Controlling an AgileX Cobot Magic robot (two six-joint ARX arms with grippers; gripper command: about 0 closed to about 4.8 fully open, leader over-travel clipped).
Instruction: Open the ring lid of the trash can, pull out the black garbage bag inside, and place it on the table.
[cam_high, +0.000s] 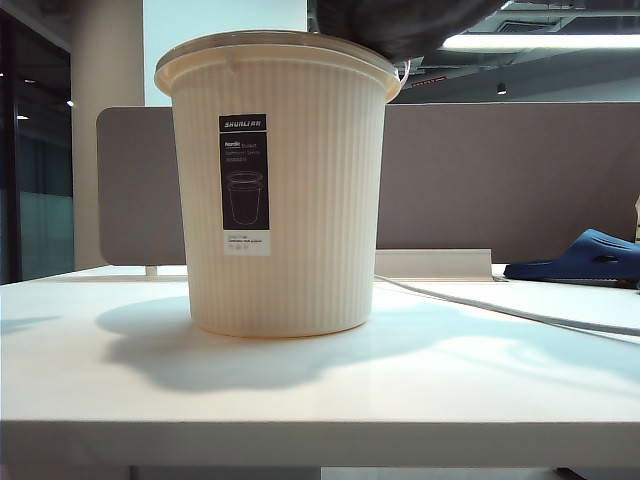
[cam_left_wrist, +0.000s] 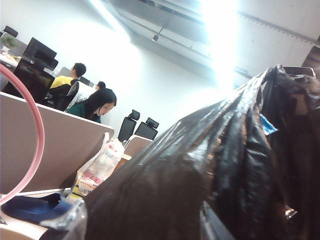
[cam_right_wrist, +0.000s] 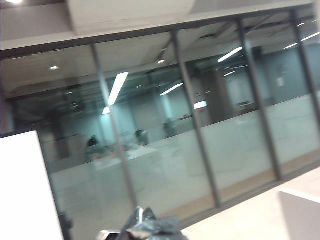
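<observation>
Cream trash can upright mid-desk, black garbage bag bulging above its rim at 1 o'clock, pink ring lid beside, left claw out of frame, part open, right claw pinching bag's top.

The trash can is cream with fine vertical ribs and a dark label; the garbage bag glossy black; the ring lid pink; the slipper blue.

The white counter carries the cream trash can at centre, a blue slipper at three o'clock, and a white cable.
</observation>
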